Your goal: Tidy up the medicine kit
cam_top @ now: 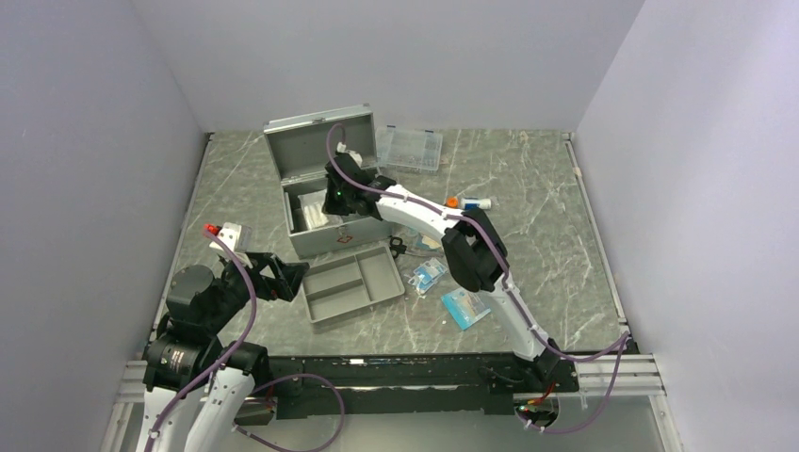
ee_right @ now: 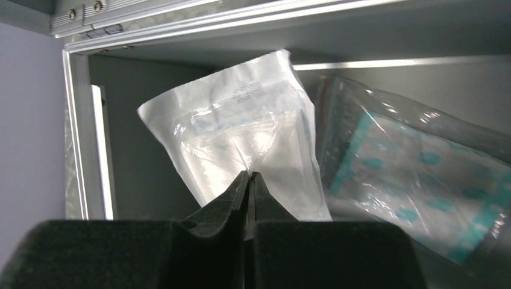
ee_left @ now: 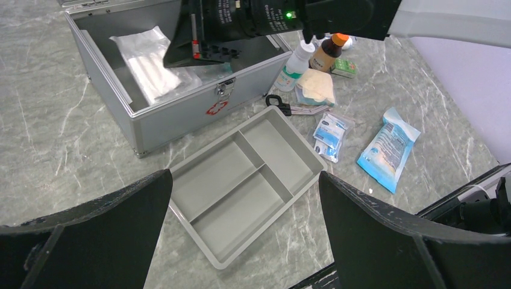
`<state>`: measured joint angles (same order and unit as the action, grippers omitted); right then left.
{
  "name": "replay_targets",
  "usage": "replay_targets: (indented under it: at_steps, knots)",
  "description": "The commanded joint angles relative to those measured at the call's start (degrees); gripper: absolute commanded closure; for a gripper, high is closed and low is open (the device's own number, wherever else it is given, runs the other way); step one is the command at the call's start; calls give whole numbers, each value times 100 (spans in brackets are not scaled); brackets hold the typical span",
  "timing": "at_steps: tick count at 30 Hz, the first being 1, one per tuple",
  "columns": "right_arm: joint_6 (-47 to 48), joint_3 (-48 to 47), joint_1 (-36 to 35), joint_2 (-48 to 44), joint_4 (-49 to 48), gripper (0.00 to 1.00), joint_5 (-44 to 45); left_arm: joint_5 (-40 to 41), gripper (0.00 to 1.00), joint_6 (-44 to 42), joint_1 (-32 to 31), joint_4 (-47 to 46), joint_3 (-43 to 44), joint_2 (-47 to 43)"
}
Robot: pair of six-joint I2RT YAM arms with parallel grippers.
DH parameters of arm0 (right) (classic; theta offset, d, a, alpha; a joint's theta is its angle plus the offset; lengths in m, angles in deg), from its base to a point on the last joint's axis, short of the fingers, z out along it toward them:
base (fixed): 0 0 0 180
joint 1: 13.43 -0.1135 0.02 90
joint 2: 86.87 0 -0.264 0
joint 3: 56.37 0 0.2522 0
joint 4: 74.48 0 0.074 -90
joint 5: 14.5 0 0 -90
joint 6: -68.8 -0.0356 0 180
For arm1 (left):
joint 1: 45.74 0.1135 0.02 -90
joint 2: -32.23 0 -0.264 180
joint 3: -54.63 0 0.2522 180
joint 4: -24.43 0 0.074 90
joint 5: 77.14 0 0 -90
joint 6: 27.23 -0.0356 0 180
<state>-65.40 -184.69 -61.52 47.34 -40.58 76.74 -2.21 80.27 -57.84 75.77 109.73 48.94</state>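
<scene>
**Task item.** The grey metal rectangular medicine kit (cam_top: pixel 339 235) stands at the far left-centre of the grey marble-patterned table (cam_top: pixel 528 264). Its hinged lid is raised and leans back. One red outlined mark (ee_left: pixel 217 108) is seen on the front wall below the latch. No lettering can be made out there.

**Right gripper** (ee_right: pixel 248 178). It is lowered inside the kit. The jaws are pressed together on the middle of a translucent white plastic pouch (ee_right: pixel 241 126), and creases in the pouch run to that point. Faint print near the top of the pouch is too pale to be read. A second pouch, clear with teal dots (ee_right: pixel 416 180), lies just beside the first. Two pouches are counted in the kit.

**Left gripper** (ee_left: pixel 244 180). It is held above the table near the kit's front, with the jaws spread wide.

**Other items.**
- One shallow grey plastic tray (ee_left: pixel 235 211), divided into three compartments, lies just in front of the kit.
- To the kit's right are grouped:
  - one white bottle with a green label (ee_left: pixel 293 65)
  - one brown bottle with an orange cap (ee_left: pixel 327 53)
  - one small green box (ee_left: pixel 342 67)
  - one folded beige pad (ee_left: pixel 316 87)
  - one pair of black-handled scissors (ee_left: pixel 280 103)
  - overlapping small blue-and-white sachets (ee_left: pixel 330 135), whose number cannot be told
  - one larger light-blue packet (ee_left: pixel 388 149)
- The printing on these items is too small to be read.
- One flat clear plastic compartment case (cam_top: pixel 410 148) lies beyond the kit, at its right.
</scene>
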Motion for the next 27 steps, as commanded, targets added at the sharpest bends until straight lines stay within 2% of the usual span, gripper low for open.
replay_targets:
  at_steps: [1,5,10,16,23,27]
  knots:
    - [-177,-720,-86,234,163,88,-89,78,1,35,-3,-112,14,-10]
    - [-132,-443,-86,73,21,67,-35,76,1,41,-3,-120,14,-22]
    - [-74,-131,-94,-252,-181,53,-17,73,1,38,-1,-120,14,-2]
    - [232,547,-116,-1087,-591,43,221,80,1,44,-4,-119,14,3]
    - [736,1487,-103,-2372,-683,36,776,98,1,53,-3,-110,14,17]
    - [991,2149,-89,-3059,-658,29,1236,108,1,59,-11,-102,14,36]
